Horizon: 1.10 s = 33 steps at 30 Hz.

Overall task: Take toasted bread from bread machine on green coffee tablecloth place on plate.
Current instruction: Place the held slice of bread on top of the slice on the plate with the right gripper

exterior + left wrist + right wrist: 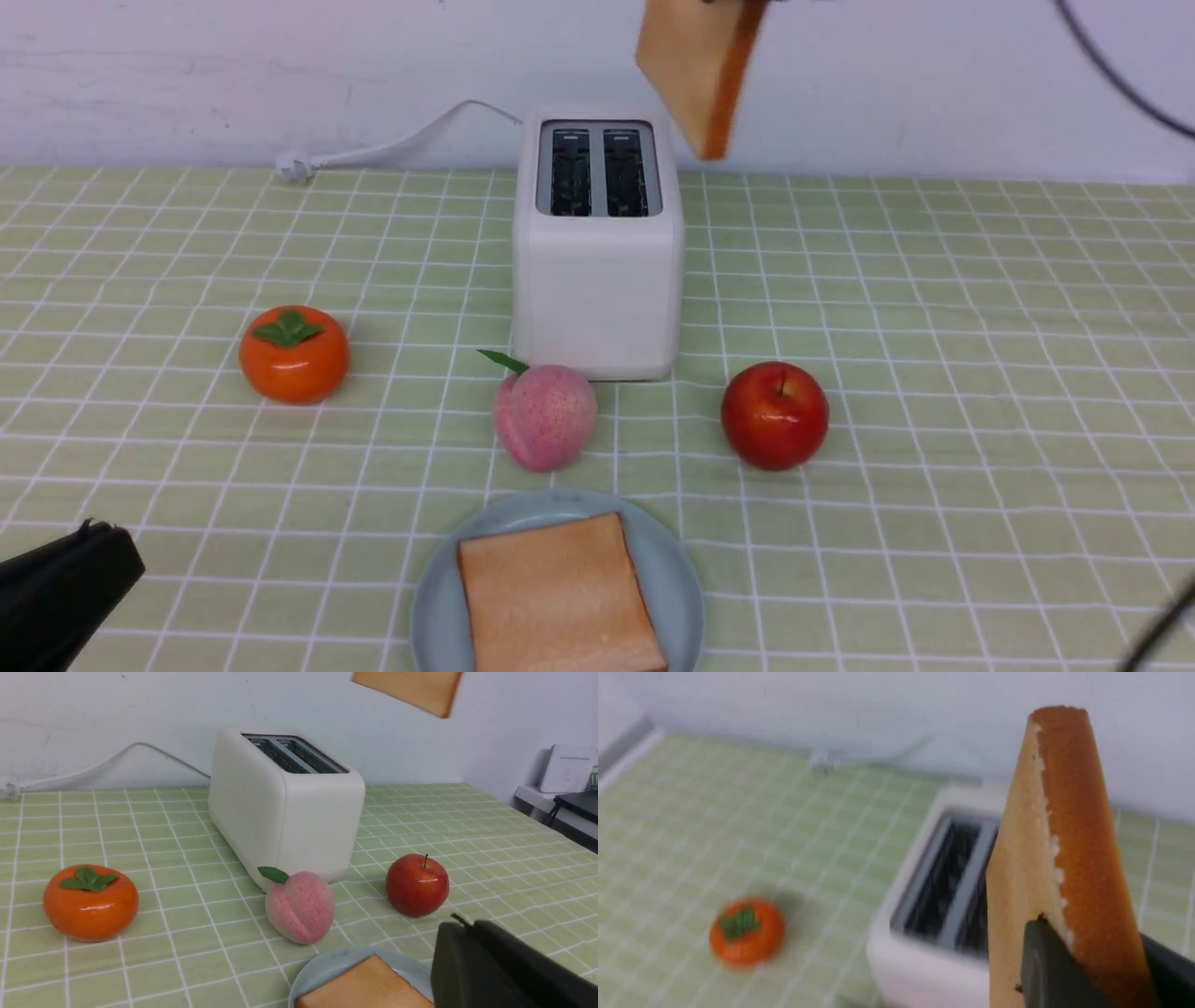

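Right gripper jaws: dark fingers clamped on opposite flat faces of one square golden-tan slice of toasted bread, gripping near one edge. In the front view the held slice hangs tilted at the top of the frame, just right of centre, one corner pointing down. It is clear of, and up and to the right of, the boxy white two-slot bread machine. Both dark slots show no bread. Left gripper at lower left of the front view: black fingers appear pressed together with no gap, holding nothing, high over the pale yellow-green checked tablecloth. Second toast slice lies flat on the round pale-blue plate at bottom centre, well apart from both grippers. Between plate and bread machine: pink peach with green leaf, just in front of the machine's base. Glossy red apple to its right, orange persimmon to the left, all apart. White power cord trails from the machine toward upper left.
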Tool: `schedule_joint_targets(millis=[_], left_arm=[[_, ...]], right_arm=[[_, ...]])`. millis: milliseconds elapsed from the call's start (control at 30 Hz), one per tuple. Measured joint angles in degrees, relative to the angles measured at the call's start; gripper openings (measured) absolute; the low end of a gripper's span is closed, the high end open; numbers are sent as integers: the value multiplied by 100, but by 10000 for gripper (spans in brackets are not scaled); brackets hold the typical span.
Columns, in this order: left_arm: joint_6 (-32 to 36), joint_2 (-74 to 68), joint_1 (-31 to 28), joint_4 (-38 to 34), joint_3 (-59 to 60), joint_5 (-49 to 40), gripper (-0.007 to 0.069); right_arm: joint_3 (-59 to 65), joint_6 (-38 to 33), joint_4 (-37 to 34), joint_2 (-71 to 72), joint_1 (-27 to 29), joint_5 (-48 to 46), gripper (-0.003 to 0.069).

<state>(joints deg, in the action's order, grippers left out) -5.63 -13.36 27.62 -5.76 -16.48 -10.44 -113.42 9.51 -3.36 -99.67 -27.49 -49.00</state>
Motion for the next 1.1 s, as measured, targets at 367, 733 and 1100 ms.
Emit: schedule_joint_targets(millis=[367,733,1100], left_arm=[[-4,0,0,-5,0,-36,-1],[-4,0,0,-22,0,-36,1],[-4,0,0,-22,0,-41,8]], right_arm=[[3088,-2171,-3568,809,-326,-713,116],[3539,-3498,-5459,-525,-325,-115,116],[3446,-1945,-3685,-774,-286,-221,349]])
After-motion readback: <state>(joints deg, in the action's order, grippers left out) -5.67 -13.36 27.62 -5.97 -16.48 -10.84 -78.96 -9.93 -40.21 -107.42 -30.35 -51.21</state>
